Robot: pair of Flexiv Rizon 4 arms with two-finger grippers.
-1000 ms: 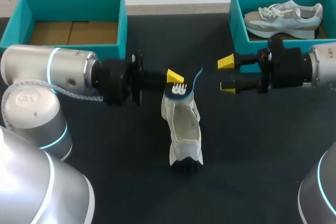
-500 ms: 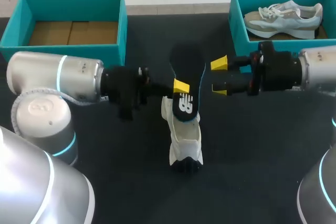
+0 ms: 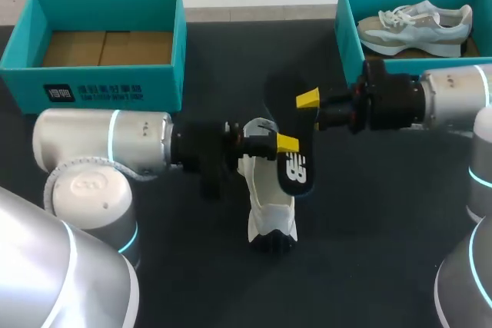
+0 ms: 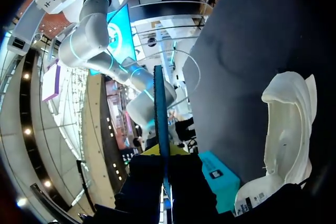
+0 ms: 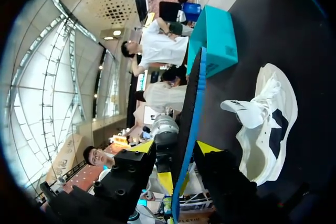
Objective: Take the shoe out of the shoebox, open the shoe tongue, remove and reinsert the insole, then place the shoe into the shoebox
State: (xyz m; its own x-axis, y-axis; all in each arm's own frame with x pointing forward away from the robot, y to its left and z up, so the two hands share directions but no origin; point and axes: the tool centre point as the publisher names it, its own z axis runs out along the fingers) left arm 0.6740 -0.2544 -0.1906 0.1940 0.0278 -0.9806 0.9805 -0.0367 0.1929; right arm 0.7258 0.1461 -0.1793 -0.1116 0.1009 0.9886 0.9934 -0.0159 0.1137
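Head view: the black insole (image 3: 295,170) is held clear of the dark table (image 3: 384,220) at the middle of the frame, logo side up, one end over the opening of the white shoe (image 3: 270,205). The shoe lies on the table at lower centre with its tongue pulled open. The left gripper (image 3: 283,144), entering from the left edge, is clamped on the insole's near edge. The right gripper (image 3: 309,109), entering from the right edge, is set around the far part of the insole – one yellow tip is seen above it, the other is hidden.

An empty teal shoebox (image 3: 108,86) is seen at upper left. A second shoebox (image 3: 350,32) at upper right holds a grey-and-white sneaker (image 3: 415,24).

From the left wrist, the insole (image 4: 159,103) is seen edge-on, pinched in the left gripper (image 4: 164,174) and running straight out ahead of it; the white shoe (image 4: 289,129) lies beside it.

From the right wrist, the insole (image 5: 194,98) passes between the spread tips of the right gripper (image 5: 177,153) – a gap is seen on one side, so it is not gripped. The white shoe (image 5: 265,129) lies beside the gripper, and the empty teal shoebox (image 5: 215,38) is seen further ahead.
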